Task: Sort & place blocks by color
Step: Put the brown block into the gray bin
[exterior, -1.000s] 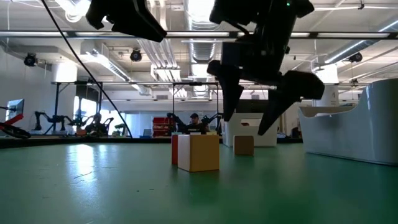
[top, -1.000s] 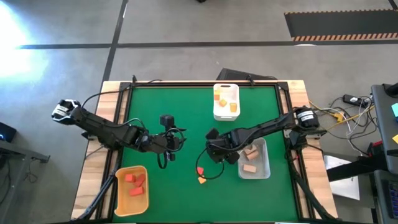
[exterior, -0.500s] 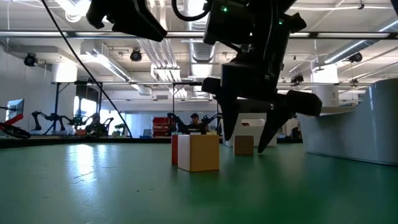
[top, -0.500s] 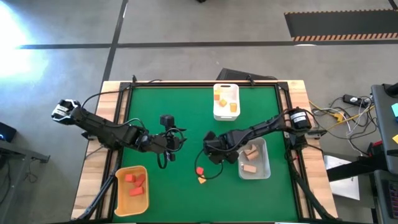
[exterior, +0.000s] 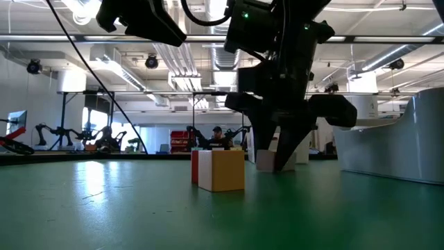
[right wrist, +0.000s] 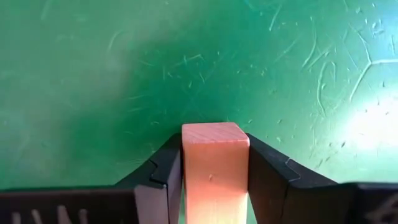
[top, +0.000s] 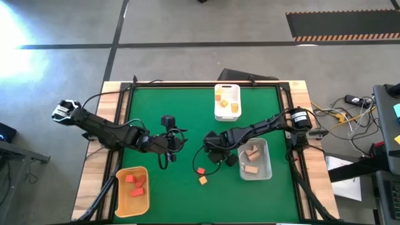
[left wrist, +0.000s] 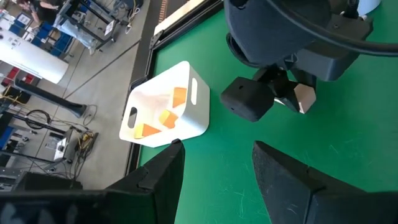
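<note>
My right gripper (right wrist: 215,152) is shut on a pale tan block (right wrist: 215,163) near the table's middle, just left of the clear tray (top: 265,170) holding other tan blocks. In the low view the tan block (exterior: 266,161) shows between the right gripper's (exterior: 276,164) fingers. A red block (top: 200,170) and an orange-yellow block (top: 203,180) rest flat on the green table in front of it. My left gripper (left wrist: 217,168) hangs open and empty above the table's left half (top: 170,149). My right gripper pinches the tan block by two opposite sides (right wrist: 188,171) between its two fingers (right wrist: 160,177). The fingers come from above, slanting steeply down. In the low view the block lies on its side at the table's surface.
A white tray (top: 227,113) with orange-yellow blocks stands at the far middle. A yellow tray (top: 122,201) with red blocks is at the near left. Bare green table lies between the arms and along the near edge.
My right gripper has sunk toward the table and shifted a little toward its left edge, tipping steeper. Its fingers have closed from wide apart onto the tan block, which has stayed where it was.
</note>
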Available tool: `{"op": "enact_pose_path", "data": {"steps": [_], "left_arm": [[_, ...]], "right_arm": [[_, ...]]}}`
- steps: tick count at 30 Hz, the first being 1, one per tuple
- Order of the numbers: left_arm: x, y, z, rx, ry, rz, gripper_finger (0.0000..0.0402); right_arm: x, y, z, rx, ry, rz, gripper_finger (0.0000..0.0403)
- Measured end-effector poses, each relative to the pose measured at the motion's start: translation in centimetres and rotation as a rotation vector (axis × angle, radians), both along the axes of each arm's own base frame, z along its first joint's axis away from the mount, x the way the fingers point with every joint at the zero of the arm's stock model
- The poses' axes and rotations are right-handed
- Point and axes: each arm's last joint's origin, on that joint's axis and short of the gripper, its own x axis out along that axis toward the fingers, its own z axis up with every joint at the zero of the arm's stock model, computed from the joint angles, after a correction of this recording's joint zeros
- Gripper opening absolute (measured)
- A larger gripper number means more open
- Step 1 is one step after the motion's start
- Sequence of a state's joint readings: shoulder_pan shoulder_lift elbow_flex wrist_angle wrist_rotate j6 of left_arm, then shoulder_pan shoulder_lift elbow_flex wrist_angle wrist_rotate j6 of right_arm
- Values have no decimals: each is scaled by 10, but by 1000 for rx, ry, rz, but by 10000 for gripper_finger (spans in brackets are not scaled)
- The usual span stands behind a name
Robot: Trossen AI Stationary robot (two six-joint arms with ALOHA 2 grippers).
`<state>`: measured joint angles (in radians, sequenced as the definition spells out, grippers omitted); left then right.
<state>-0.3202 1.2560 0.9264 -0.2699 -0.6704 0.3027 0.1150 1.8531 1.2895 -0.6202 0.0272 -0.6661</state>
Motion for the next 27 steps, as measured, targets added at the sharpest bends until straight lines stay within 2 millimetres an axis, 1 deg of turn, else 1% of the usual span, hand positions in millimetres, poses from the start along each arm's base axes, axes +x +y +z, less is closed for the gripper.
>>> {"op": "enact_pose_path", "data": {"steps": [2, 4, 7, 10, 14, 16, 20, 22, 24, 27], "left_arm": [[0, 0, 0, 0, 0, 0, 173], [0, 0, 0, -1, 0, 0, 173], [0, 0, 0, 0, 0, 0, 173], [0, 0, 0, -1, 0, 1, 173], [0, 0, 0, -6, -2, 3, 173], [0, 0, 0, -6, -2, 3, 173], [0, 0, 0, -6, -2, 3, 173], [0, 0, 0, -6, -2, 3, 173], [0, 0, 0, -6, -2, 3, 173], [0, 0, 0, -6, -2, 3, 173]], "right_arm": [[-1, 0, 5, 7, -7, -44, 119], [-2, -1, 15, 21, -18, -102, 119], [-1, -1, 40, 39, -68, -224, 119], [-5, 1, 63, 83, -100, -341, 119], [-19, 7, 95, 163, -156, -473, 119], [-29, 11, 108, 200, -165, -537, 119], [-50, 18, 124, 261, -127, -704, 119], [-62, 23, 129, 263, -83, -769, 119], [-74, 30, 132, 248, -39, -811, 119], [-87, 40, 129, 218, 26, -840, 119]]}}
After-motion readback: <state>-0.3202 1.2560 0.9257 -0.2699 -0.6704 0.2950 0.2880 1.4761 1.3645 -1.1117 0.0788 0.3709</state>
